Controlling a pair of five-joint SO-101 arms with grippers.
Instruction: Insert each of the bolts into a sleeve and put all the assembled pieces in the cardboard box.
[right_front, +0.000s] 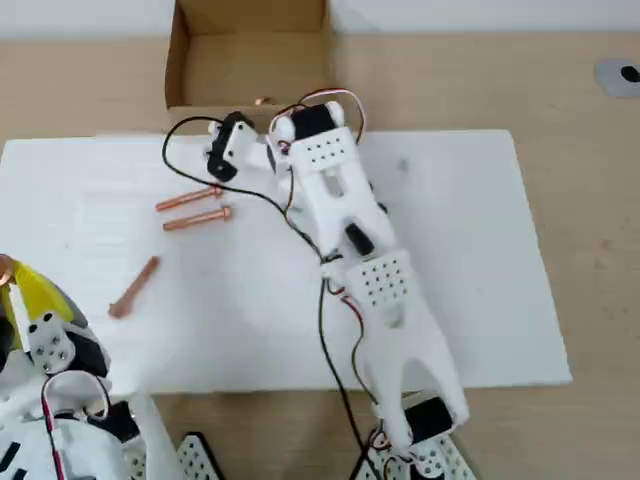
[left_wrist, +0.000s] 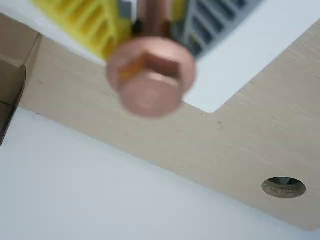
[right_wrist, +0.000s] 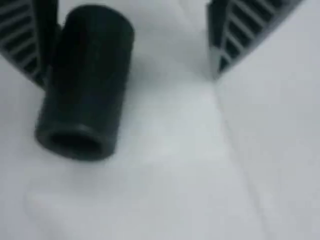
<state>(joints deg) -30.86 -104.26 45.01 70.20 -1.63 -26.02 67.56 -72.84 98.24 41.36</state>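
A wooden table (right_front: 590, 180) had a white sheet (right_front: 450, 250) lying on it, and the cardboard box (right_front: 176, 60) stood open at the far edge of the sheet. In the high view, three loose bolts (right_front: 197, 218) lay on the sheet, two side by side and one apart, closer to the near left corner. The right gripper (right_front: 232, 150) was down on the sheet just in front of the box, near the two bolts. The left gripper (right_front: 10, 280) was at the left edge of the sheet. In the left wrist view, its jaws pinched the held bolt (left_wrist: 150, 75) between a yellow finger (left_wrist: 85, 20) and a grey finger (left_wrist: 215, 20), with the round head facing the camera. A small round hole (left_wrist: 283, 186) showed in the table. In the right wrist view, the right gripper's jaws were spread wide over the sheet, and a black sleeve (right_wrist: 85, 85) lay between them, close against one dark finger (right_wrist: 22, 30)
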